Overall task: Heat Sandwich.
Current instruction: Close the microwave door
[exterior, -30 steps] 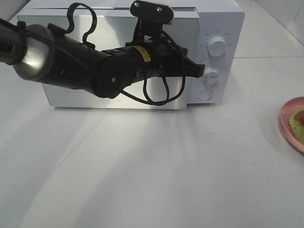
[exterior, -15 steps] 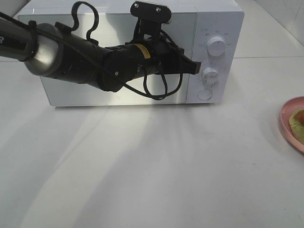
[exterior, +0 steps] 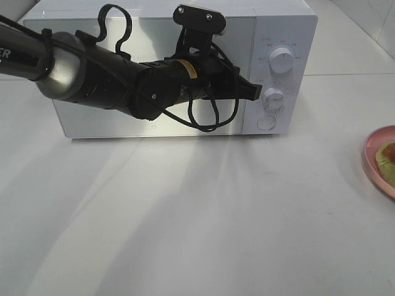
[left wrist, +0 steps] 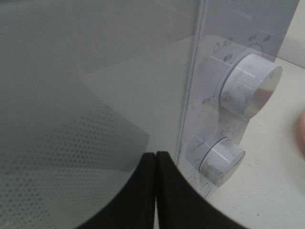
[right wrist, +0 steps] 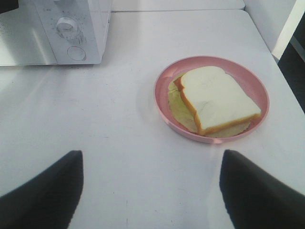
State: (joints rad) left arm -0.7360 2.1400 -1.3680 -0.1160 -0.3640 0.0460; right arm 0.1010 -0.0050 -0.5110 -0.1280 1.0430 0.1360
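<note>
Nearest the high camera lies the bare white surface (exterior: 203, 228), with nothing on its front part. At its right edge sits the pink plate (exterior: 381, 161), cut off by the frame, carrying the sandwich (exterior: 387, 157). The right wrist view shows the plate (right wrist: 255, 88) whole, with the sandwich (right wrist: 214, 98) lying flat on it: a pale bread slice with an orange-tan crust over green filling. The right end effector (right wrist: 150, 191) hangs over the surface near the plate, its two dark fingers spread wide apart and holding nothing.

Farther back, the left arm reaches across the front of the white microwave (exterior: 287, 37). The left end effector (exterior: 255, 91) has its fingers pressed together, empty, their tips at the door's edge just beside the lower knob (exterior: 273, 97). The upper knob (exterior: 282, 60) is above it.
</note>
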